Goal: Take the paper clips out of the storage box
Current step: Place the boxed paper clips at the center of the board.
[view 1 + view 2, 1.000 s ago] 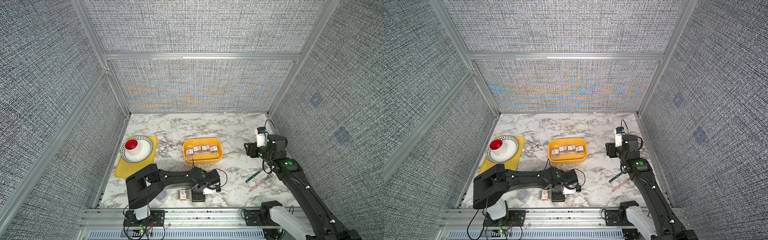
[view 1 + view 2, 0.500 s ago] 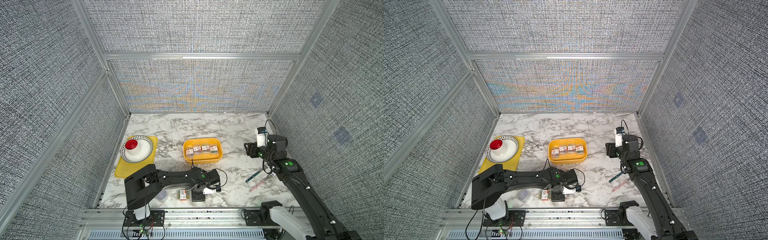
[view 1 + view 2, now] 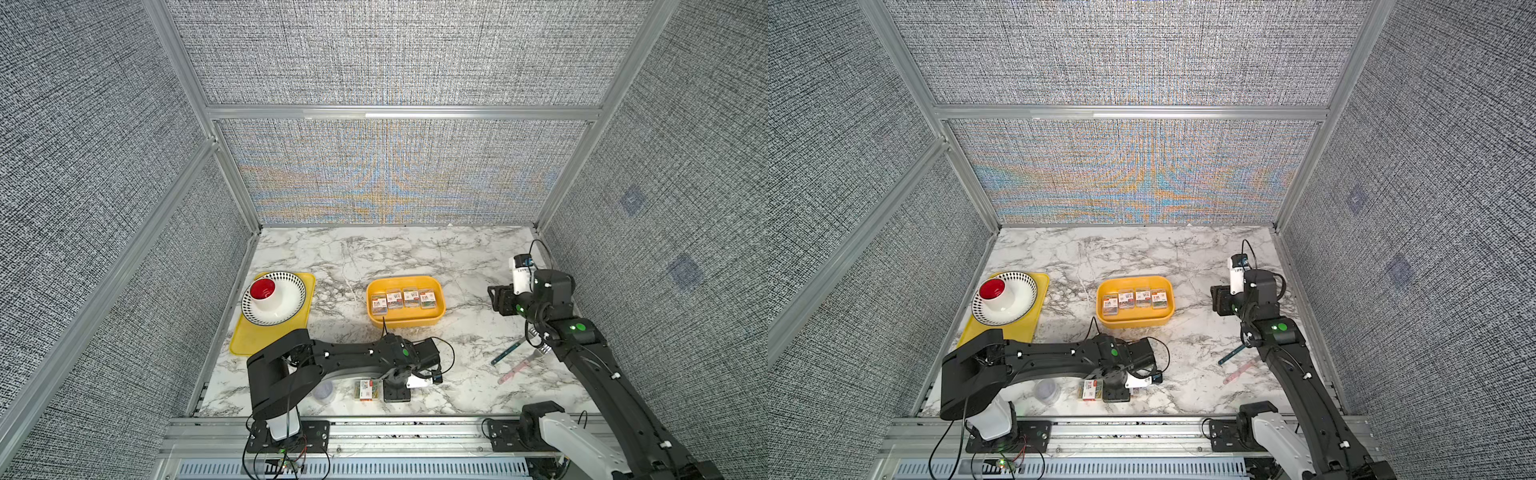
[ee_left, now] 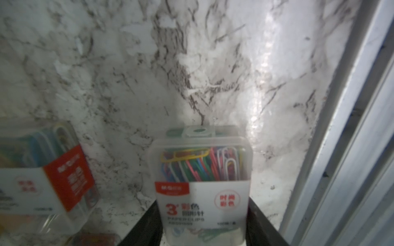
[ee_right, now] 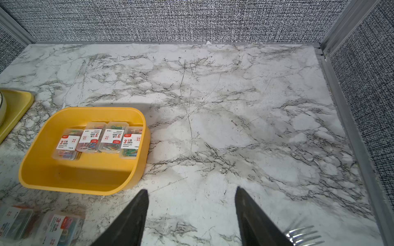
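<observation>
Jaws of the left gripper (image 4: 202, 200) clamp one paper-clip case (image 4: 200, 166) by its sides, low at the tabletop's (image 4: 191, 64) front, beside a case already out (image 4: 49, 176), probably to group them; touchdown I can't confirm. Four cases (image 3: 403, 298) wait in the storage box (image 3: 405, 321); right gripper (image 5: 191, 189) hangs spread and empty.

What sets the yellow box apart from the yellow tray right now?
The box is deep with upright walls; the tray is flat and shallow. The box holds four clip cases in a row; the tray carries a dotted bowl with a red-lined cup. Both are yellow with rounded corners.
</observation>
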Controlling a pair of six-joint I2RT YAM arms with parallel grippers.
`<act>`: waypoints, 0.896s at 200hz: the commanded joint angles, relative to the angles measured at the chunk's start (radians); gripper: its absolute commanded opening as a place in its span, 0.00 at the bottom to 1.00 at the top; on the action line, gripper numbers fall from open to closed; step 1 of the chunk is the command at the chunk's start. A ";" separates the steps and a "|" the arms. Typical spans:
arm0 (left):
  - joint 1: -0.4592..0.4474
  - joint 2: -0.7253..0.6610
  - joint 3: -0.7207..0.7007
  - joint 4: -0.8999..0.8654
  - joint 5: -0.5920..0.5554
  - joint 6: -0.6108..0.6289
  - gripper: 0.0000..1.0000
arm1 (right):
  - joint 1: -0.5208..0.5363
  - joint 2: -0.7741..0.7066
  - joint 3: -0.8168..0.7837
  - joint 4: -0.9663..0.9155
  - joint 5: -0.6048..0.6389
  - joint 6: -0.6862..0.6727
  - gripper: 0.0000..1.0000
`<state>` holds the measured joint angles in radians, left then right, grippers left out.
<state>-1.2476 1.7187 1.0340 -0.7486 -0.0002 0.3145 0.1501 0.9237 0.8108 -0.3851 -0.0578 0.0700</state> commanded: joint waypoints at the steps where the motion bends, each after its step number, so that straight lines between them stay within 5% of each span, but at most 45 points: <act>1: -0.001 -0.009 -0.003 0.012 -0.004 0.017 0.60 | 0.003 0.000 -0.002 0.016 0.001 0.003 0.67; 122: -0.007 -0.051 -0.014 0.035 0.000 0.006 0.72 | 0.003 0.003 0.001 0.012 0.002 -0.001 0.67; 125: -0.007 -0.052 -0.015 0.036 0.001 0.006 0.76 | 0.004 0.004 0.001 0.013 0.003 -0.001 0.67; 128: -0.008 -0.057 -0.015 0.037 0.006 0.006 0.95 | 0.003 0.005 0.003 0.012 0.003 -0.001 0.67; 131: -0.007 -0.059 -0.017 0.038 0.008 0.005 0.99 | 0.003 0.005 0.002 0.012 0.003 -0.001 0.67; 179: -0.007 -0.171 0.011 -0.018 -0.031 0.003 1.00 | 0.006 0.023 0.033 0.011 0.001 -0.003 0.67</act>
<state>-1.2549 1.5982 1.0218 -0.7292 -0.0010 0.3138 0.1555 0.9390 0.8215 -0.3862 -0.0578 0.0696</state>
